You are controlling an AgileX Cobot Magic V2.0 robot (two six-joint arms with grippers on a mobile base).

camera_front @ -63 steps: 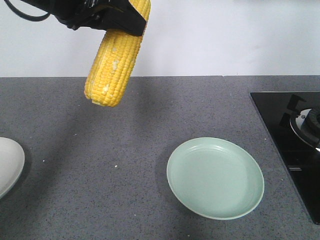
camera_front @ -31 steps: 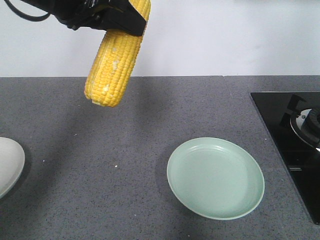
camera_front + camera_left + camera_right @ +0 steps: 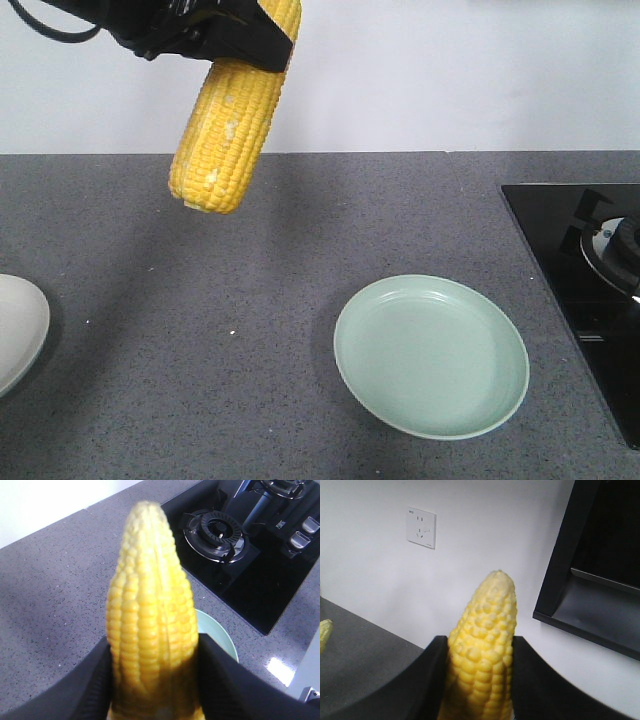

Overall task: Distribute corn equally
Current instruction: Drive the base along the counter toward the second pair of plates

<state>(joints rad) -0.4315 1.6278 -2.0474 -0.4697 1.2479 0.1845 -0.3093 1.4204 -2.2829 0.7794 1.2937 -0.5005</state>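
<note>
The left gripper (image 3: 155, 680) is clenched on a corn cob (image 3: 150, 630), its two black fingers (image 3: 75, 690) pressed against the cob's sides near the thick end. In the left wrist view the tapered tip points away from the camera, above the grey speckled counter (image 3: 50, 595). Just past the cob, a slice of the pale green plate (image 3: 217, 635) shows, and beyond it the black cooktop (image 3: 250, 585) with a gas burner (image 3: 215, 532) sits at the counter's far side in that view.

In the front view this cob (image 3: 225, 120) hangs tilted in the air, well above the counter (image 3: 200, 300), high over its back left part, tapered tip down. The green plate (image 3: 431, 356) lies on the counter near the front edge, right of centre, with nothing in it. A white plate (image 3: 18, 325) is cut off by the left edge. The cooktop (image 3: 585, 280) fills the right edge.

The right gripper (image 3: 480, 680) grasps a second corn cob (image 3: 480, 660), black fingers (image 3: 432, 680) against both sides, tip aimed at a white wall bearing a power socket (image 3: 421, 527). A bit of yellow, perhaps another cob (image 3: 324, 635), shows at the left edge of that view, too cropped to tell.
</note>
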